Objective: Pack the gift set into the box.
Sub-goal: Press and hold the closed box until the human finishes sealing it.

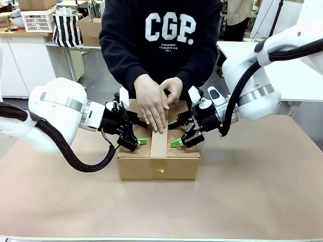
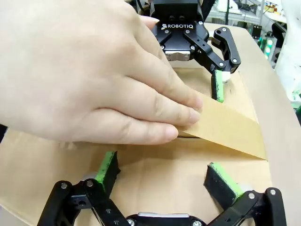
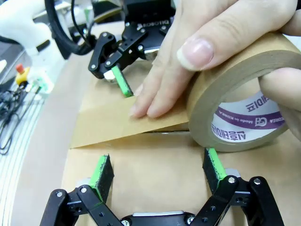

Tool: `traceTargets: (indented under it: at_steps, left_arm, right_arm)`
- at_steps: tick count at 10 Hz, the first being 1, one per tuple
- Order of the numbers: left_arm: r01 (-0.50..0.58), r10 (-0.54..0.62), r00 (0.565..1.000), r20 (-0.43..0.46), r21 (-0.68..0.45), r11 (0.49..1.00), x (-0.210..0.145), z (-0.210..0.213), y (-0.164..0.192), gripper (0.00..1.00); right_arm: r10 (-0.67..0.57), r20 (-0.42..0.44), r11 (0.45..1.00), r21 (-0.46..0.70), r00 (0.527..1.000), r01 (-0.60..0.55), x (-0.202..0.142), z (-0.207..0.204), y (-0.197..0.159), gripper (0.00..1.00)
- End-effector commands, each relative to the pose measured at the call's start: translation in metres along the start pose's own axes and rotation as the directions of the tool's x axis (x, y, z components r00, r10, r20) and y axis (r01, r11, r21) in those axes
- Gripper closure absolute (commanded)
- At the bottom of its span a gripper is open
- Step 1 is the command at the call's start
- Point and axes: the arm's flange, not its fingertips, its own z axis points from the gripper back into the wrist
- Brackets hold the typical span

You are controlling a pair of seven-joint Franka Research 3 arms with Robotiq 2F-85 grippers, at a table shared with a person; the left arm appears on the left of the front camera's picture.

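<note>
The box (image 1: pixel 156 165) sits at the table's middle with its top flaps folded down. The gift set is hidden. A person's hand (image 1: pixel 151 103) presses a strip of brown tape (image 1: pixel 159 143) along the flap seam. In the right wrist view the other hand holds the tape roll (image 3: pixel 240 108). My left gripper (image 1: pixel 137 132) rests open on the left flap, jaws wide apart over bare cardboard (image 2: pixel 162 169). On the right flap my right gripper (image 1: pixel 174 133) is open too, with nothing between its fingers (image 3: pixel 158 167). The two grippers face each other across the seam.
The person stands close behind the box at the far edge. The brown table (image 1: pixel 252 196) has free room in front and to both sides. A striped bag (image 1: pixel 67 27), a white basket (image 1: pixel 38 20) and a smaller carton (image 1: pixel 91 30) stand far behind.
</note>
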Motion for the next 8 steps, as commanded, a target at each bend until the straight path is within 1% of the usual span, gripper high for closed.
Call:
traceTargets:
  at_steps: [1,8]
  left_arm:
    - [-0.002,0.002,1.0,-0.001,-0.004,1.0,-0.0039,-0.0004,-0.0011,0.0]
    - [-0.002,0.002,1.0,-0.001,-0.004,1.0,-0.0039,-0.0004,-0.0011,0.0]
  right_arm:
    - [0.0,-0.005,1.0,0.0,1.0,0.0,-0.0014,-0.0018,0.0005,0.0]
    - [0.0,-0.005,1.0,0.0,1.0,0.0,-0.0014,-0.0018,0.0005,0.0]
